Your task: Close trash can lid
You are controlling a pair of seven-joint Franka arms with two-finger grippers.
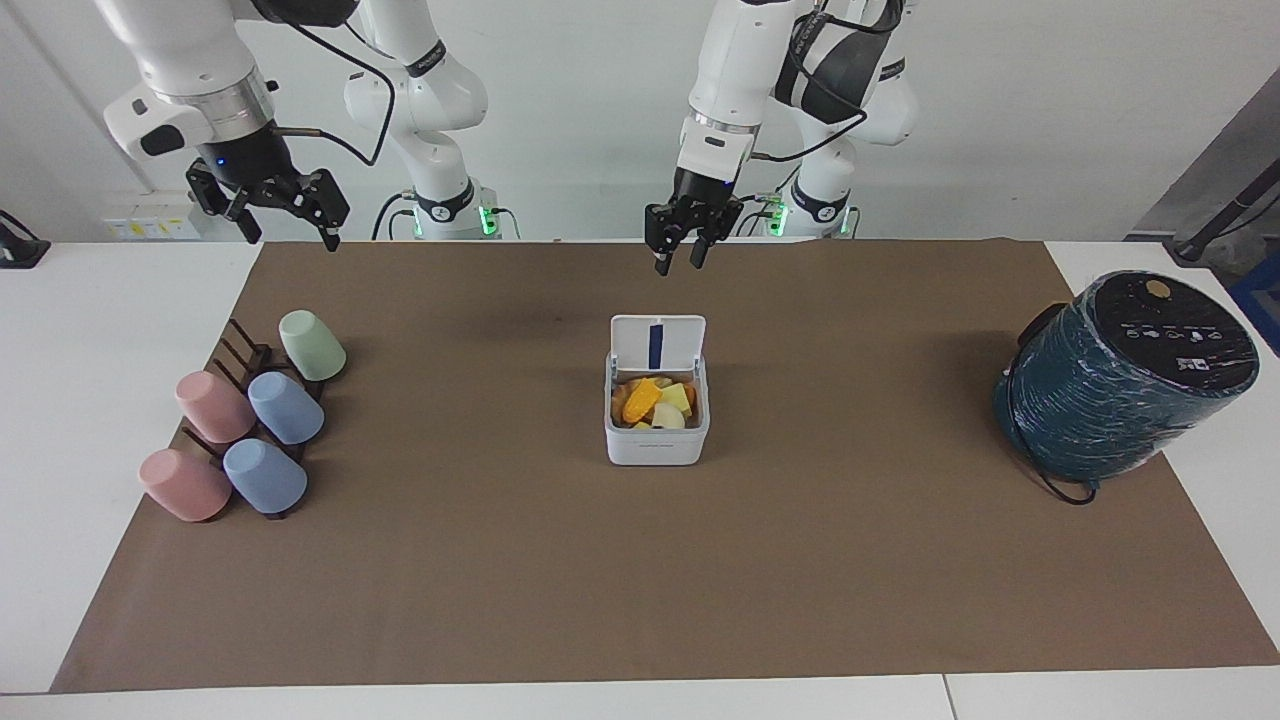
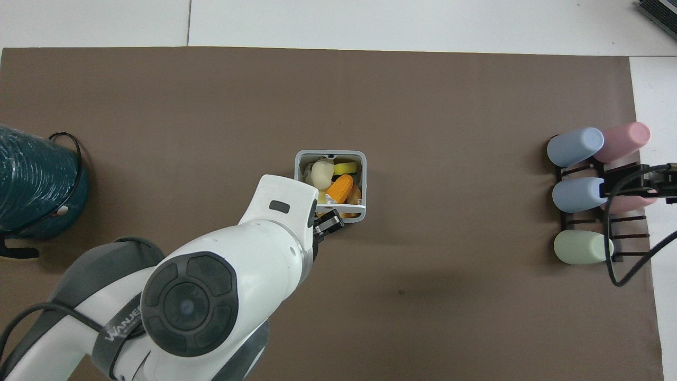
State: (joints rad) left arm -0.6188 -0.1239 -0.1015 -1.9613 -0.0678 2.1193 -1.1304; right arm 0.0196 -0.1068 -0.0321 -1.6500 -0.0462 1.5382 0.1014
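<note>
The trash can (image 1: 656,436) is a small white cube on the middle of the brown mat, full of yellow and orange scraps. Its lid (image 1: 657,343) stands upright on the side nearer the robots, blue strip showing. From overhead the can's rim (image 2: 330,154) shows and the lid (image 2: 350,214) is edge-on. My left gripper (image 1: 677,263) is half-closed and closing, raised over the mat just on the robots' side of the lid, not touching it. In the overhead view its tip (image 2: 330,221) overlaps the lid's corner. My right gripper (image 1: 290,235) is open and waits high over the cup rack's end.
A large dark teal cylinder (image 1: 1125,375) with a cable lies at the left arm's end, also in the overhead view (image 2: 37,185). A dark rack with several pastel cups (image 1: 250,420) stands at the right arm's end and shows from overhead (image 2: 582,196).
</note>
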